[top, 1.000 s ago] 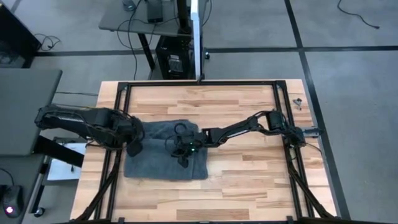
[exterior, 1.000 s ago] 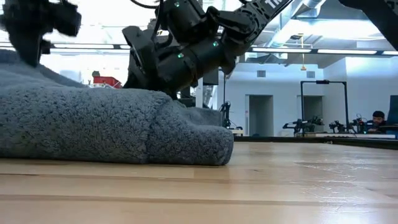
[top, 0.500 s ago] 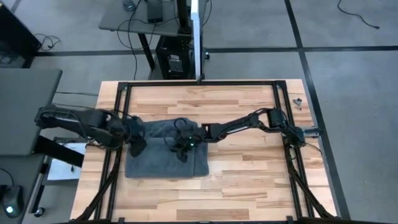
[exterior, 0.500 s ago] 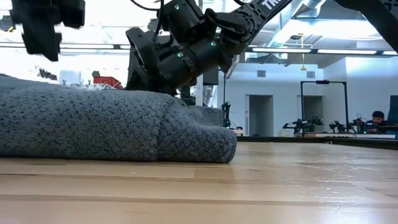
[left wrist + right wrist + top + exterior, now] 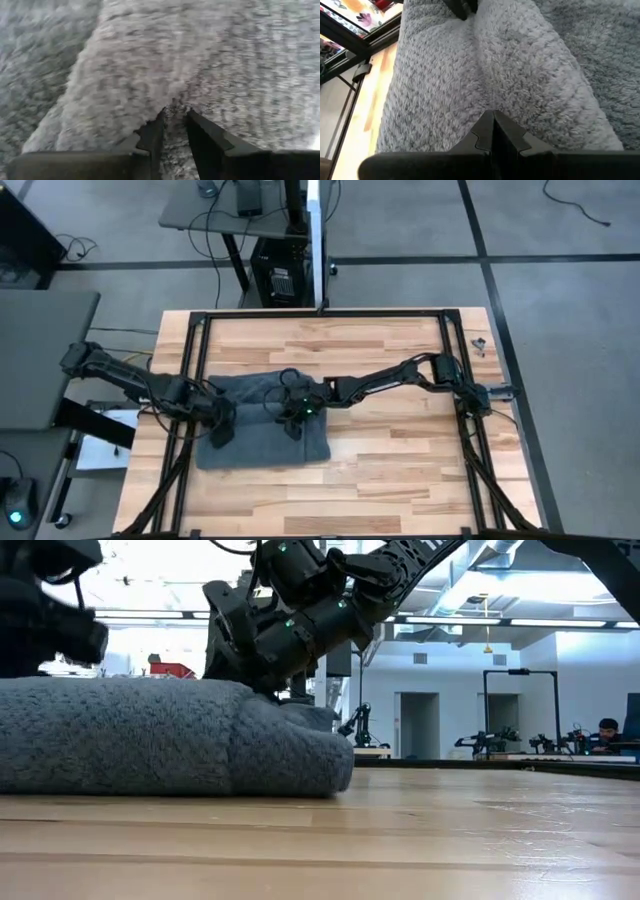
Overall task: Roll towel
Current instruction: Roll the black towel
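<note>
Since a second ago my left gripper point(image 5: 172, 131) has dropped onto the towel point(image 5: 262, 425) at the table's left side, fingers part open, right gripper point(image 5: 493, 131) pressed together atop it; risk: fold slips free if I pull unevenly, roll loosens.

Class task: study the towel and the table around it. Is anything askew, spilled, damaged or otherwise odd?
Nothing stands out. The towel lies folded on the wooden table, with no spill or damage in view. The left gripper rests part open on it; the right gripper, jaws shut, presses its top.
</note>
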Robot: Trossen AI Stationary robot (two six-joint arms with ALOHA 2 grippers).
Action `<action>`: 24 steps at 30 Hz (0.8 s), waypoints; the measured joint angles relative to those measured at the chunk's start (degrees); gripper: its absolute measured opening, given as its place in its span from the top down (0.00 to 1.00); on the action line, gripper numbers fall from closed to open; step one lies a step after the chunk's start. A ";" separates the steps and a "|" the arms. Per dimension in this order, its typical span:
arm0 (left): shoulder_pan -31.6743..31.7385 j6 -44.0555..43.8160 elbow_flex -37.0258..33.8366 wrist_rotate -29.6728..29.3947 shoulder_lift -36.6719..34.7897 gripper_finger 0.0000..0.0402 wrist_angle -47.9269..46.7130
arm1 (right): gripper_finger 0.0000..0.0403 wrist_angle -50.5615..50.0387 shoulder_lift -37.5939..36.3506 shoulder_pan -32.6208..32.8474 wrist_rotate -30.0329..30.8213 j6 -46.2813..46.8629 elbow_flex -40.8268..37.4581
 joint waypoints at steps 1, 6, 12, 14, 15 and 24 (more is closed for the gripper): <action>0.06 0.54 1.25 -0.04 -0.03 0.82 -0.06 | 1.00 -0.73 -1.19 -0.34 0.00 -0.14 0.00; 0.12 2.98 5.67 -0.58 -0.04 0.82 0.57 | 1.00 -5.88 -8.69 -2.04 0.02 -5.31 0.06; 0.48 7.35 6.04 -5.87 -0.01 0.82 6.88 | 1.00 -7.57 -13.70 -5.38 0.00 -6.59 0.07; 1.10 7.20 6.06 -4.82 0.25 0.81 7.13 | 0.97 -10.96 -14.71 -6.72 -0.83 -6.68 0.09; 1.26 7.05 6.06 -3.78 0.42 0.79 7.13 | 0.95 -12.85 -15.06 -7.40 -2.22 -7.17 0.06; 0.52 4.21 9.99 9.24 3.79 0.57 15.12 | 0.56 -23.84 -16.82 -4.20 -7.53 -19.32 0.06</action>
